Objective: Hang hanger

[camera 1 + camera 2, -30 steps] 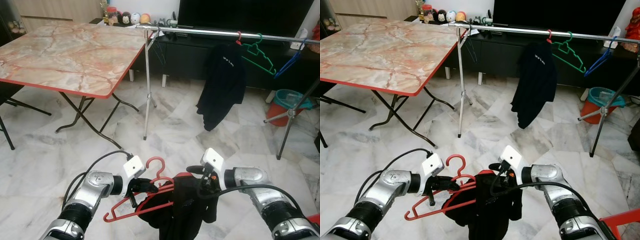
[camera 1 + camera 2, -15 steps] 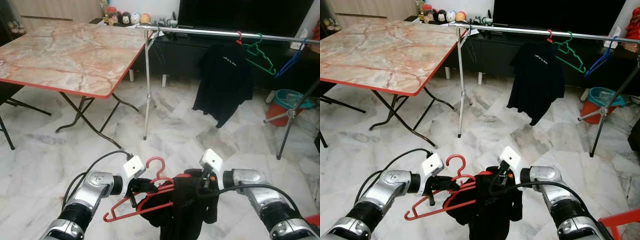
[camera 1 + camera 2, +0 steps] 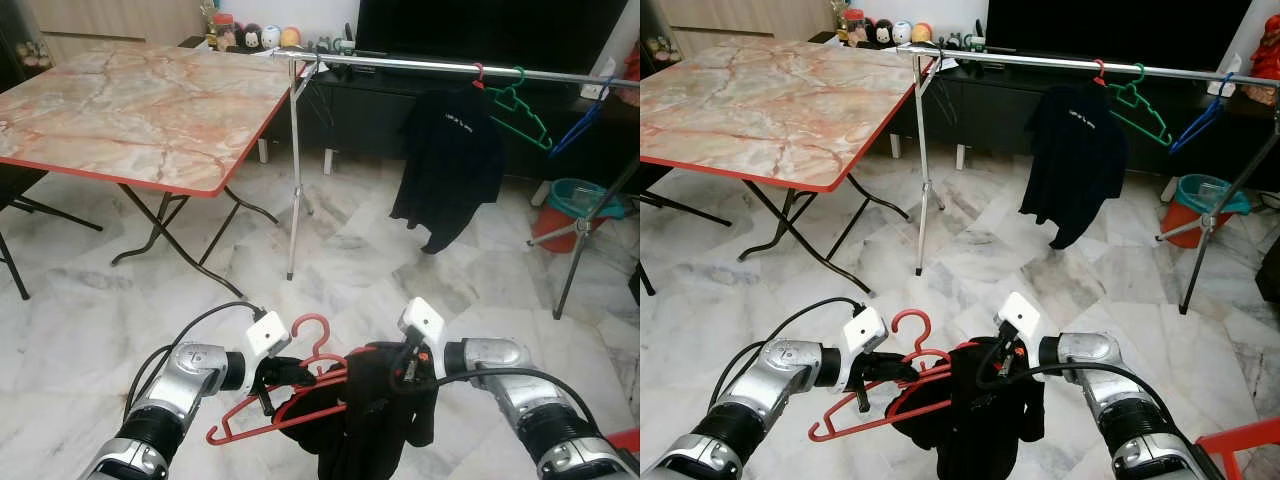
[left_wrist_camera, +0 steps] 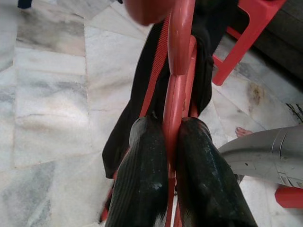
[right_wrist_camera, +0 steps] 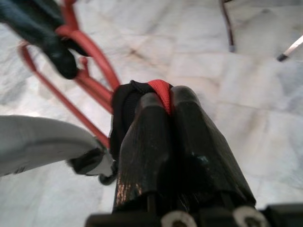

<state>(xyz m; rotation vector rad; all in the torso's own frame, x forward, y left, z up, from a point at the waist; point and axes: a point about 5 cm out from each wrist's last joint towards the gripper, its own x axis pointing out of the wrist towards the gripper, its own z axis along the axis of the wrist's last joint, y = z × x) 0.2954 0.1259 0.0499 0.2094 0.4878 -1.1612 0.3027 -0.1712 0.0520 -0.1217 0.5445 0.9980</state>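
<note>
A red plastic hanger (image 4: 179,47) is held low in front of me, tilted, with a black garment (image 3: 365,430) draped over its right half. My left gripper (image 3: 283,374) is shut on the hanger just below its hook. My right gripper (image 3: 400,360) is shut on the black cloth's red-trimmed edge; in the right wrist view a strip of red (image 5: 160,92) shows between the fingers. Ahead stands a silver clothes rail (image 3: 400,64) carrying a black shirt (image 3: 450,160), a green hanger (image 3: 520,110) and a blue hanger (image 3: 575,125).
A marble-topped folding table (image 3: 130,110) with a red edge stands at the left, beside the rail's left post (image 3: 294,170). A red bucket with a teal rim (image 3: 572,210) sits on the floor at the right. A red stool (image 3: 1240,440) is close by my right arm. A dark TV cabinet lies behind the rail.
The black shirt on the rail has swung and hangs wider than at first. My right gripper has edged a little left. The left gripper keeps its hold.
</note>
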